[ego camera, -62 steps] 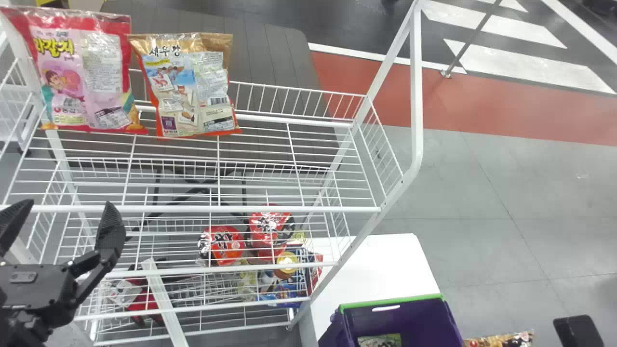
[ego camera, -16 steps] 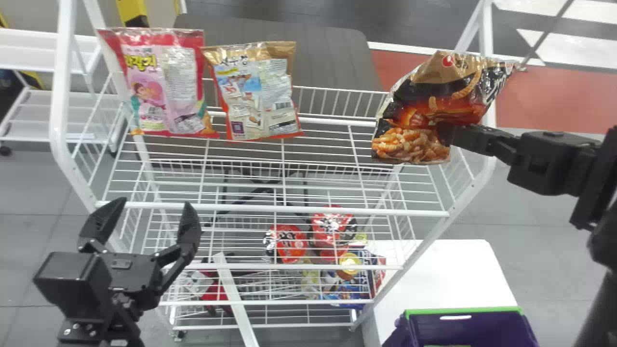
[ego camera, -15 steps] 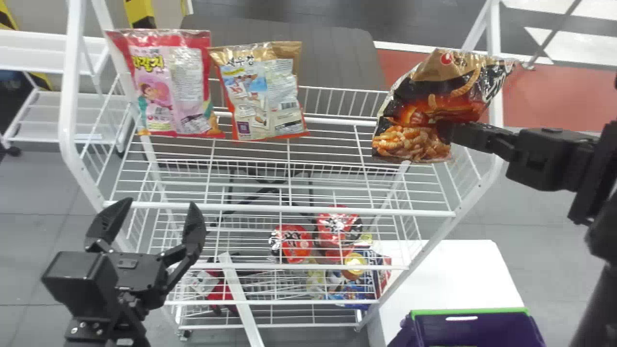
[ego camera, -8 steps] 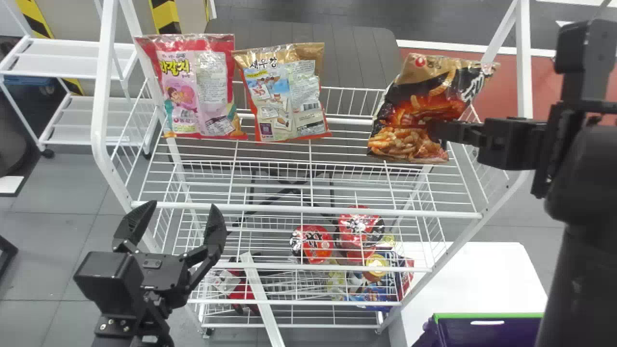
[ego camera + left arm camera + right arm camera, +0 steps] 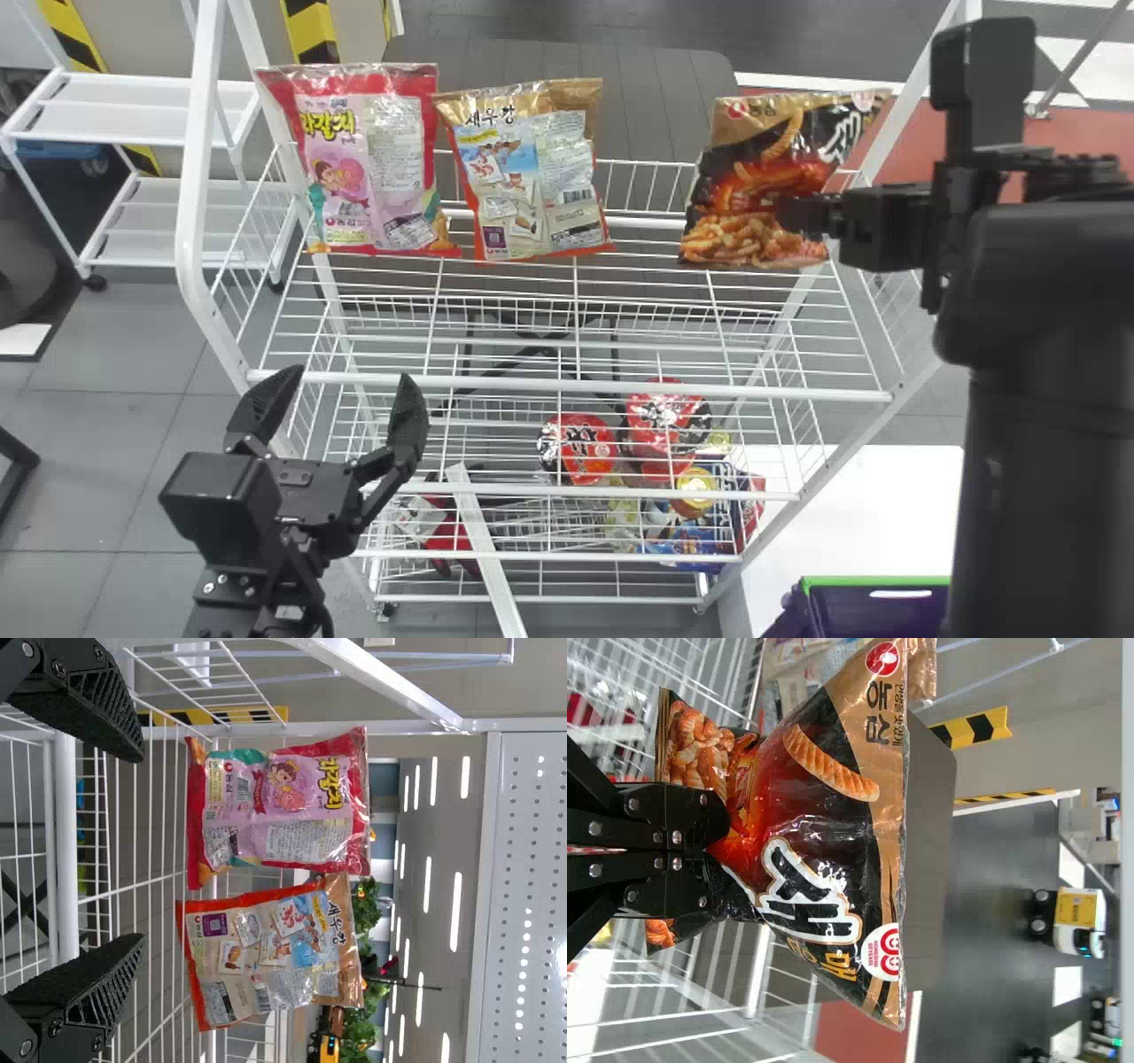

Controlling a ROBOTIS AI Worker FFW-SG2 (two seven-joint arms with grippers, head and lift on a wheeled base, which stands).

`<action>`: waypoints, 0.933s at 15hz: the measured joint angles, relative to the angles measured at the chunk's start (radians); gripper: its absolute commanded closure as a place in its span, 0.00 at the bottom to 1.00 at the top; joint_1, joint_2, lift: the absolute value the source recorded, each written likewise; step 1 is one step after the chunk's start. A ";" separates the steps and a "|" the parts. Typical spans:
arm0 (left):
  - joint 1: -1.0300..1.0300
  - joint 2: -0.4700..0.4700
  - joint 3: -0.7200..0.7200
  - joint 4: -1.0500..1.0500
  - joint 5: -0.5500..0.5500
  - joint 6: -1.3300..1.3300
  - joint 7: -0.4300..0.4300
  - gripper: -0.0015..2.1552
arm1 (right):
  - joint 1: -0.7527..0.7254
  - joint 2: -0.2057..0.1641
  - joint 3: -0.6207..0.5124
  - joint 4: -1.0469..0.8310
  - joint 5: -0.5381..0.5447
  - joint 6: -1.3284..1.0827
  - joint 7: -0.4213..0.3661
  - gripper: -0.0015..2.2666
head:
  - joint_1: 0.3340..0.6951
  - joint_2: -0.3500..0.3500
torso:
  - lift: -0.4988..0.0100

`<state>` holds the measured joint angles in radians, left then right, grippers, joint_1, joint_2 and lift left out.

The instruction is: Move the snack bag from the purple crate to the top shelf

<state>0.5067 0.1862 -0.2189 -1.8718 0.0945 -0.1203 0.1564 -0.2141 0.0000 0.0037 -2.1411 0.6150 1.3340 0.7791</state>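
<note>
Bright, fairly even light; small glints catch the snack bag's (image 5: 753,190) creases, the counter (image 5: 850,505) washes out nearly featureless (hardly any shading there), and the right arm (image 5: 1045,443) reads almost solid black

Snack bag (image 5: 753,190) farther left, straighter

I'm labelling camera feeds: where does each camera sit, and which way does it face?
Head view: on the head, looking forward and down over the top shelf; left claw and right arm show.
Left wrist view: left wrist, looking past its open claw at the pink bag and tan bag.
Right wrist view: right wrist, facing the black snack bag in the right claw.
Shared: head and left wrist, pink and tan bags; head and right wrist, the black one.
</note>
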 measured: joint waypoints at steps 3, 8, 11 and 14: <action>-0.006 0.006 -0.002 0.007 0.007 0.000 0.000 0.05 | -0.015 0.000 0.020 0.083 -0.032 -0.105 -0.073 0.73 | 1.00 0.40 | 0.98; -0.007 0.012 -0.002 0.005 0.010 -0.001 0.000 0.05 | -0.005 0.000 0.022 0.160 -0.090 -0.230 -0.136 0.73 | 1.00 0.42 | 0.98; -0.012 0.014 -0.004 0.004 0.012 -0.001 0.000 0.05 | 0.024 0.000 0.021 0.187 -0.119 -0.277 -0.195 0.73 | 1.00 0.42 | 0.98; -0.020 0.016 -0.006 0.012 0.020 0.000 0.000 0.05 | 0.069 0.000 0.027 0.229 -0.176 -0.381 -0.286 0.73 | 1.00 0.42 | 0.98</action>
<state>0.4864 0.2023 -0.2253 -1.8602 0.1143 -0.1204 0.1563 -0.1448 0.0000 0.0302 -1.9123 0.4392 0.9534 0.4935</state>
